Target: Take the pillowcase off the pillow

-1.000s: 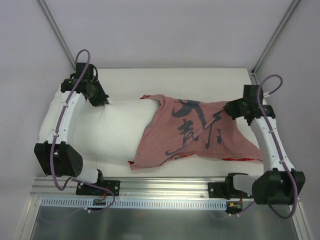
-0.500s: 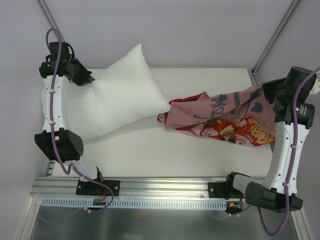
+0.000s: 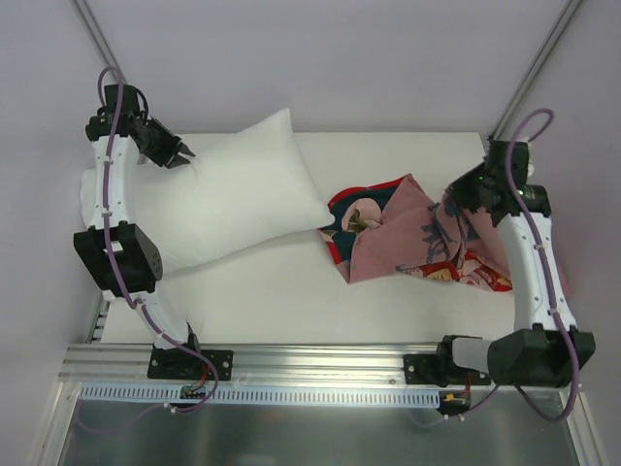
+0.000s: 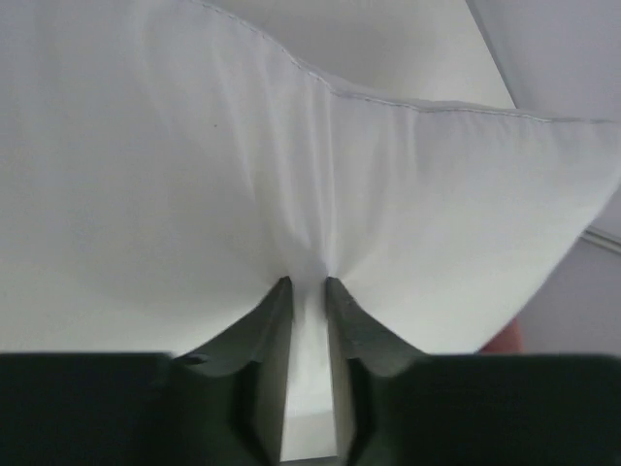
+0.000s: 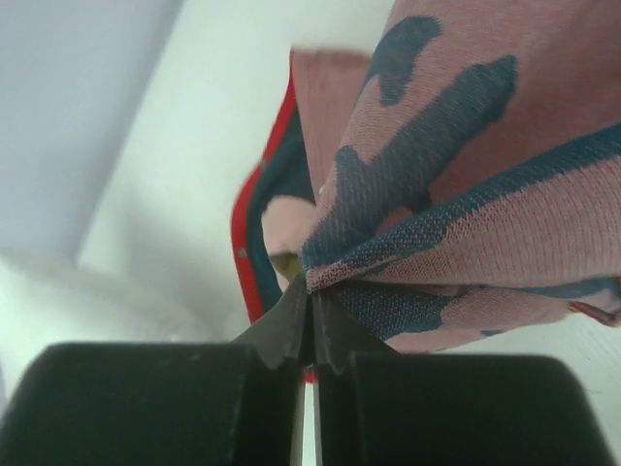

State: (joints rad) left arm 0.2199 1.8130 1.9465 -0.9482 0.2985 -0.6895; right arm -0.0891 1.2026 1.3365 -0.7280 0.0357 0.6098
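- Pillowcase (image 3: 403, 238) lies crumpled on your table (image 3: 291, 301), off the pillow (image 3: 233, 204), at its 3 o'clock.
- Your right gripper (image 5: 310, 291) is clenched on its pink cloth.
- Your left gripper (image 4: 309, 283) pinches the pillow's back edge.

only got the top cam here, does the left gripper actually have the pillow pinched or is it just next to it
observer: in the left wrist view the pillow cloth puckers into the narrow gap between the fingertips of the left gripper, so it looks pinched, jaws not fully together
operator: ok and is the right one really on the cover
observer: yes, the right wrist view shows the right gripper with jaws closed tight on a fold of the pillowcase, pink printed side facing the camera
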